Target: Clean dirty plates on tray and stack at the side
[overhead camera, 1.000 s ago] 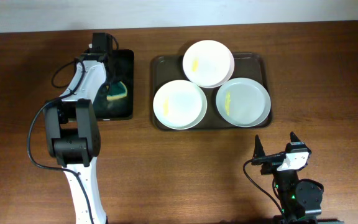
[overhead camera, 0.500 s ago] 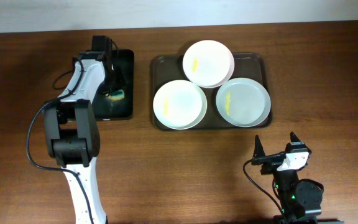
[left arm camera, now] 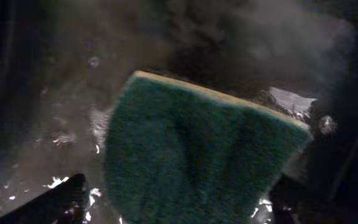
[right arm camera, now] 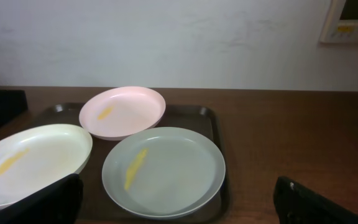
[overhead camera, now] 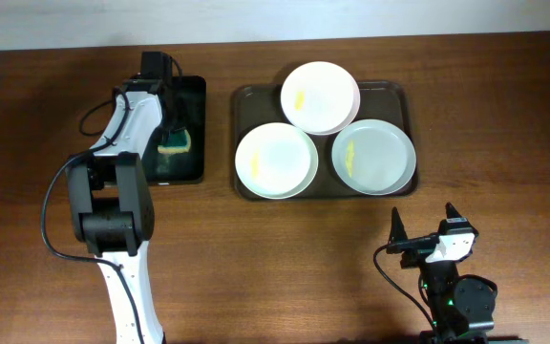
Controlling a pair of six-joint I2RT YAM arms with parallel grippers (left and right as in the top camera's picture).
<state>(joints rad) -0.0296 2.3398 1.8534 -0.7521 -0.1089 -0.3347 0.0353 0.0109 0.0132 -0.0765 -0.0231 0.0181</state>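
Three white plates lie on the brown tray (overhead camera: 246,96): one at the back (overhead camera: 320,97), one front left (overhead camera: 275,161), one front right (overhead camera: 372,156). The back and front right plates carry yellow smears. In the right wrist view they show at the back (right arm camera: 123,112), left (right arm camera: 30,158) and centre (right arm camera: 163,168). My left gripper (left arm camera: 182,202) is open in the black tray, its jaws either side of a green and yellow sponge (left arm camera: 197,162), also seen from overhead (overhead camera: 176,143). My right gripper (right arm camera: 178,205) is open and empty, near the table's front edge (overhead camera: 426,244), well short of the plates.
The smaller black tray (overhead camera: 194,96) stands left of the brown tray; its floor (left arm camera: 55,93) looks wet. The left arm (overhead camera: 127,124) stretches over the table's left side. Bare wood lies right of the brown tray (right arm camera: 303,143).
The left gripper has shifted slightly over the sponge in the black tray, and less of the sponge shows from overhead. The plates and the right arm have not moved.
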